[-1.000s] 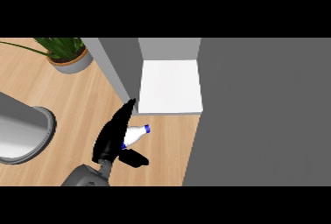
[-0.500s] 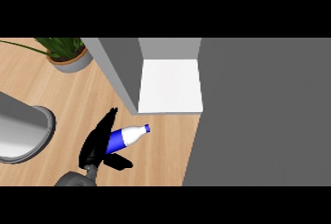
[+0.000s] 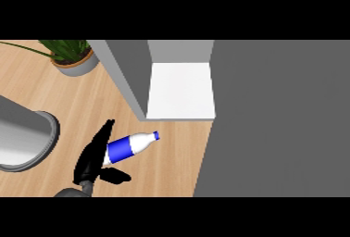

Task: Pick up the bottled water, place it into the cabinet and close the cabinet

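A wide grey cabinet door (image 3: 280, 120) fills the right side of the head view, swung open so that the way into the cabinet is free. Beside it, at top centre, the cabinet (image 3: 179, 88) shows a white shelf floor between grey walls, with nothing visible on it, ready to take the bottle. A pale wooden surface (image 3: 75, 106) spreads across the left and lower middle of the view. At the left edge stands a large grey rounded vessel (image 3: 24, 141), only partly in view, so what it is cannot be told. In the top left corner sits a potted plant (image 3: 71, 58) with green leaves in a grey pot, well apart from the action. Low and left of centre, one black hand (image 3: 92, 157) comes in from the lower edge on a grey forearm; from its place at the view's left it is judged to be the left hand. Its fingers run along one side of the bottled water (image 3: 128, 147) and its thumb sits at the other side near the base, so the hand is around the bottle but not yet gripping it. The bottle, white with a blue label and blue cap, is tilted with the cap aimed up and right toward the cabinet opening, near it but not yet inside. The right hand does not show.
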Robot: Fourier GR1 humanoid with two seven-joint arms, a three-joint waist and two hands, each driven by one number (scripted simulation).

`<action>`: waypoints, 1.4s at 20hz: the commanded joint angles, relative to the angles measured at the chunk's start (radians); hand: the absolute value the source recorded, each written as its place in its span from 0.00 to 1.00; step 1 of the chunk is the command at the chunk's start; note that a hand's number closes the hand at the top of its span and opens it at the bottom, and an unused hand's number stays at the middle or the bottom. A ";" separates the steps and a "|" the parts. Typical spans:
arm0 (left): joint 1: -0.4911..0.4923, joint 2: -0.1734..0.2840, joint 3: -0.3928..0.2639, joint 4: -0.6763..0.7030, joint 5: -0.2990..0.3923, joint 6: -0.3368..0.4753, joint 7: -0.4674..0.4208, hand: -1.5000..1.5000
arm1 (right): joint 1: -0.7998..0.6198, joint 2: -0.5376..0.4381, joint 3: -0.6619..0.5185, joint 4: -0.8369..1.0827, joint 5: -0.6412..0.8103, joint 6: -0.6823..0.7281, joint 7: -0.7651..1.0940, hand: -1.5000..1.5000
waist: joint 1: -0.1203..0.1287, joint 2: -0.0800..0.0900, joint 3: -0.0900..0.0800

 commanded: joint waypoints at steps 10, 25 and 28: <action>0.038 -0.032 0.085 0.071 0.098 -0.039 -0.184 0.00 | 0.040 -0.052 0.022 -0.143 0.067 -0.010 0.060 0.00 | -0.002 0.000 0.000; -0.007 -0.182 0.229 0.100 0.337 -0.090 -0.393 1.00 | 0.020 -0.052 0.029 -0.062 0.039 -0.043 -0.015 0.00 | -0.011 -0.002 -0.002; 0.077 -0.239 0.259 0.013 0.600 -0.158 -0.566 1.00 | 0.005 -0.046 0.022 -0.027 0.037 -0.058 -0.020 0.00 | 0.014 -0.012 -0.012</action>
